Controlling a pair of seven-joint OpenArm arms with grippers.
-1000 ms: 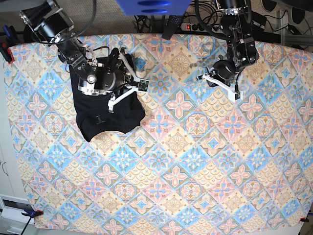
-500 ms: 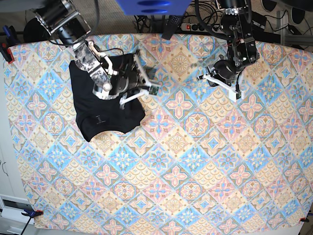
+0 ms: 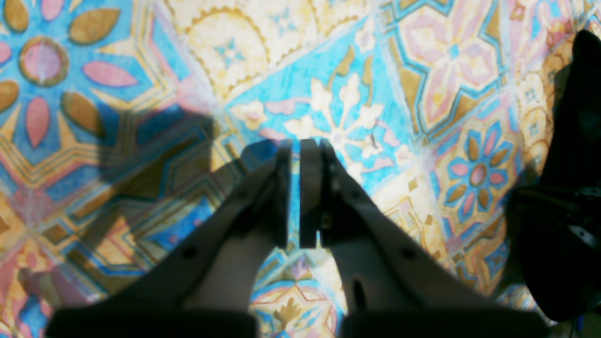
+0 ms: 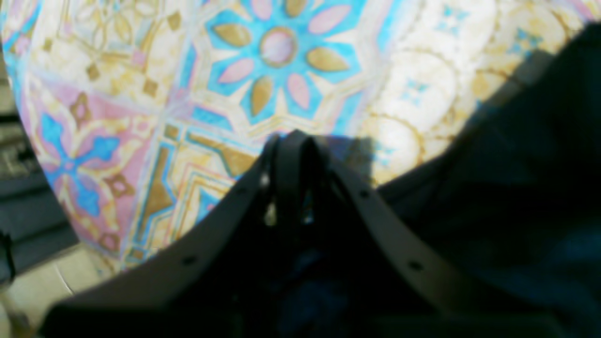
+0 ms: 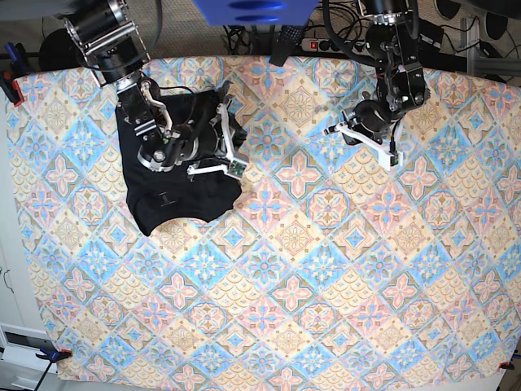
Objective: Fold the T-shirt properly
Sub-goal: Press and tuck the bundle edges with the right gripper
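No readable text, brand, number or sign appeared in any view. The T-shirt (image 5: 175, 195) carried a small pale mark near its lower part in the base view, too small to make out. The patterned tablecloth (image 5: 326, 269) bore only ornament, and the right wrist view was somewhat blurred.

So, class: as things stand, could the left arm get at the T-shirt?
Probably not without a long move. The left gripper hangs, jaws nearly shut, over bare cloth; the T-shirt lies well across from it, under the right gripper. Nothing lies between.
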